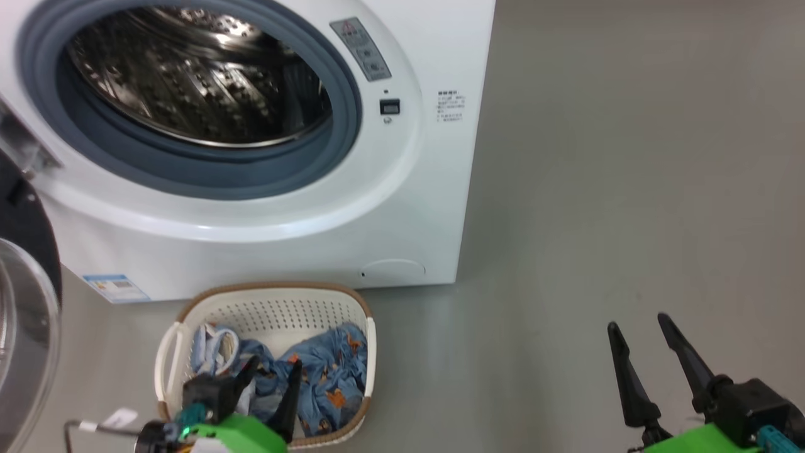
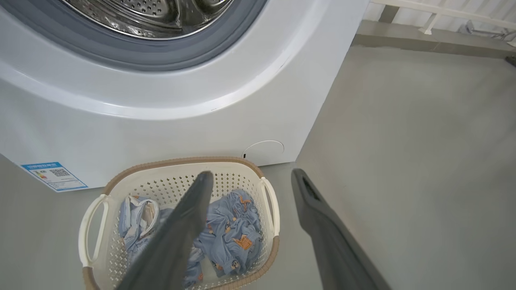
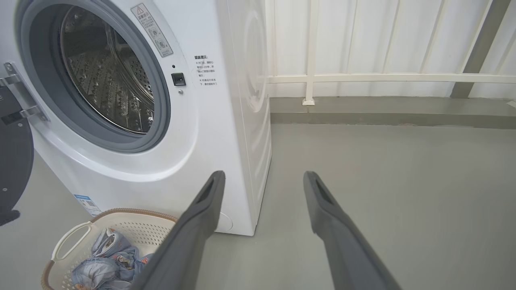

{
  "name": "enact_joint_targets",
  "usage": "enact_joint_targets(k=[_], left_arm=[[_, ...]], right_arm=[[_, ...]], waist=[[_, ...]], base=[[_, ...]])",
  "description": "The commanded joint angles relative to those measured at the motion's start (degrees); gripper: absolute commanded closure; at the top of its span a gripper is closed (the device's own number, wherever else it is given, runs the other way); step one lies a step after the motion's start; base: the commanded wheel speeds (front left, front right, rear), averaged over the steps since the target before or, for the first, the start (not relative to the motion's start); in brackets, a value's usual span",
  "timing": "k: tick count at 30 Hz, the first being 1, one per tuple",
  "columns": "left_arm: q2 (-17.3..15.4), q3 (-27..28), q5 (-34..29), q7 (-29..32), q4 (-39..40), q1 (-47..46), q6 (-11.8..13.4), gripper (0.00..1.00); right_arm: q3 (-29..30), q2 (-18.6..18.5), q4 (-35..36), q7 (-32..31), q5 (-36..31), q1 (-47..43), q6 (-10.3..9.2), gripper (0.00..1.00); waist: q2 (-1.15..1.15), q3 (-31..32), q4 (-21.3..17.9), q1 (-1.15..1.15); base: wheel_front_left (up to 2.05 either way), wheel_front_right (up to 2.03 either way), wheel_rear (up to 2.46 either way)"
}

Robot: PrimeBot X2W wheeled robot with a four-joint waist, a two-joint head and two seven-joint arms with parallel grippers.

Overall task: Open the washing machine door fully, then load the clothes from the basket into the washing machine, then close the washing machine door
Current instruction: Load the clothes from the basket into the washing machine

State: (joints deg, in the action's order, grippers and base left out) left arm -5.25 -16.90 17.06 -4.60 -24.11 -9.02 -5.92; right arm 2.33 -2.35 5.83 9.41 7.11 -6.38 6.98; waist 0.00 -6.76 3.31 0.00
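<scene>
The white washing machine (image 1: 402, 189) stands with its steel drum (image 1: 195, 75) exposed. Its black-rimmed glass door (image 1: 25, 314) hangs swung out at the far left. In front of it on the floor sits the cream basket (image 1: 270, 302) with light blue printed clothes (image 1: 333, 371) inside. My left gripper (image 1: 274, 363) hovers open just above the basket, fingers over the clothes, holding nothing. In the left wrist view the gripper (image 2: 252, 177) spans the basket's right rim (image 2: 274, 241). My right gripper (image 1: 638, 322) stands open over bare floor to the right, far from the basket.
Grey floor (image 1: 629, 189) stretches to the right of the machine. A white railing and wall (image 3: 383, 76) run behind it. The open door (image 3: 14, 161) takes up room left of the basket (image 3: 133, 225).
</scene>
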Motion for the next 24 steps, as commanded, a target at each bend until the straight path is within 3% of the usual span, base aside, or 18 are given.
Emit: enact_joint_targets(k=[1, 13, 19, 24], left_arm=[[-0.6, 1.5, 0.5, -0.1, 0.0, -2.9, -0.4, 0.0], [1.0, -8.4, 10.0, 1.6, -25.2, -21.9, -1.5, 0.0], [-0.2, -12.8, 15.5, 3.1, -32.1, -29.3, -1.6, 0.0], [-2.3, -12.3, 19.6, 3.2, -37.8, -34.7, -1.6, 0.0]], right_arm=[[-1.7, -0.5, 1.8, 0.0, -0.5, 2.3, 0.51, 0.0], [-4.6, -0.8, 2.7, 1.6, 0.1, 9.5, 0.51, 0.0], [-5.9, -1.0, 2.8, 2.8, 1.0, 13.5, 0.51, 0.0], [-7.3, -1.0, 2.5, 3.8, 1.6, 16.6, 0.51, 0.0]], waist=[[0.0, -3.6, -1.2, 0.0], [0.0, -17.0, -6.7, 0.0], [0.0, -24.3, -9.3, 0.0], [0.0, -29.5, -11.6, 0.0]], base=[[0.0, 0.0, 0.0], [0.0, 0.0, 0.0], [0.0, 0.0, 0.0], [0.0, 0.0, 0.0]])
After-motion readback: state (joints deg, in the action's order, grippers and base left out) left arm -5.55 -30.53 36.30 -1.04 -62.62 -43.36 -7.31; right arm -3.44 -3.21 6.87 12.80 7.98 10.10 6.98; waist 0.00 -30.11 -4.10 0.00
